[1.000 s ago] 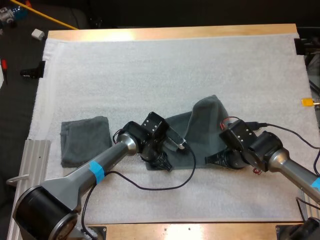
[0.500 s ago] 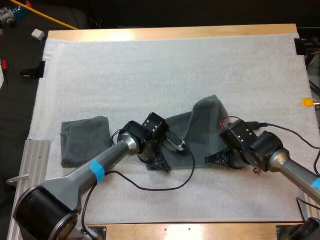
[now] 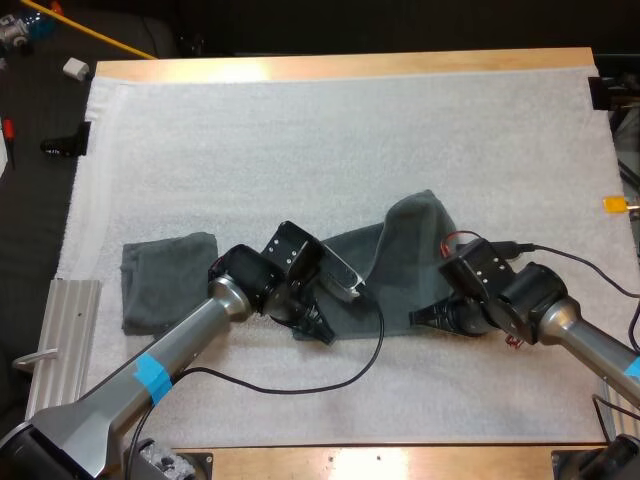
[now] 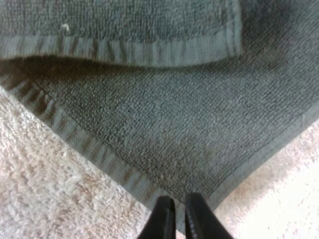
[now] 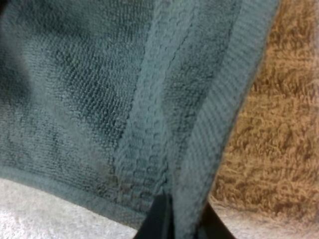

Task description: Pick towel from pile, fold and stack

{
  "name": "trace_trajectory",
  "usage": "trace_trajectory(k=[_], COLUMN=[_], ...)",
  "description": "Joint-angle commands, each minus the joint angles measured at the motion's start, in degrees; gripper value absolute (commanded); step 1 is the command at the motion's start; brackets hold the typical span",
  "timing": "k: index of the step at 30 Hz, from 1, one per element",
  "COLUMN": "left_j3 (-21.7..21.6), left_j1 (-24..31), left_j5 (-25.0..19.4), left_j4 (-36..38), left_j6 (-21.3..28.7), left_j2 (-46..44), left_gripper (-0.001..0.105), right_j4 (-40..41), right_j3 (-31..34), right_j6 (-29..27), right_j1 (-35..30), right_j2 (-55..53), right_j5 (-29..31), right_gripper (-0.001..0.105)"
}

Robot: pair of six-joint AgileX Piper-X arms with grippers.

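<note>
Risk: left gripper [image 4: 177, 200] pinches only the very tip of the towel [image 3: 400, 255] corner. It's a thin bite and could slip on the lift. Right gripper [image 5: 182, 208] is clamped on the hem at the other near corner, so an uneven pull would skew the fold. Both arms are low, wrists pitched down at the towel's near edge, mid-mat [image 3: 300, 130]. Folded towel [image 3: 165, 285] lies apart, to the left.

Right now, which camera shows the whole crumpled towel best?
The high view: the whole crumpled towel is there, lying on the mat. The left wrist view shows one corner at my left pincer. The right wrist view shows a hemmed edge squeezed in my right pincer.
</note>
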Motion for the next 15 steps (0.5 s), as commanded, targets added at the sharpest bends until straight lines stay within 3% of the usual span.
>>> trace_trajectory(k=[1, 3, 6, 8, 9, 10, 15], left_j3=[-0.39, -0.07, 0.26, -0.26, -0.14, -0.17, -0.15], left_j1=[-0.36, -0.36, -0.33, -0.1, -0.12, -0.02, -0.08], left_j5=[0.67, 0.88, 0.93, 0.53, 0.74, 0.88, 0.79], left_j4=[1.06, 0.98, 0.5, 0.01, -0.2, -0.25, -1.01], left_j6=[0.73, 0.92, 1.05, 1.32, 1.58, 1.62, 1.58], left_j2=[-0.73, -0.78, -0.56, -0.21, -0.42, -0.18, 1.67], left_gripper=[0.003, 0.013, 0.038, 0.037, 0.051, 0.056, 0.05], right_j4=[0.29, 0.37, 0.39, 0.16, 0.18, 0.25, 0.26], right_j3=[-0.13, -0.2, -0.3, -0.11, -0.19, -0.17, -0.21], right_j6=[-0.68, -0.72, -0.78, -0.67, -0.76, -0.86, -0.85], right_j1=[-0.16, -0.07, -0.04, -0.2, -0.24, -0.15, -0.13], right_j2=[-0.85, -0.91, -0.93, -0.85, -0.75, -0.89, -0.72], right_j5=[0.54, 0.57, 0.51, 0.35, 0.34, 0.21, 0.29], right_gripper=[0.0, 0.0, 0.0, 0.0, 0.0, 0.0, 0.0])
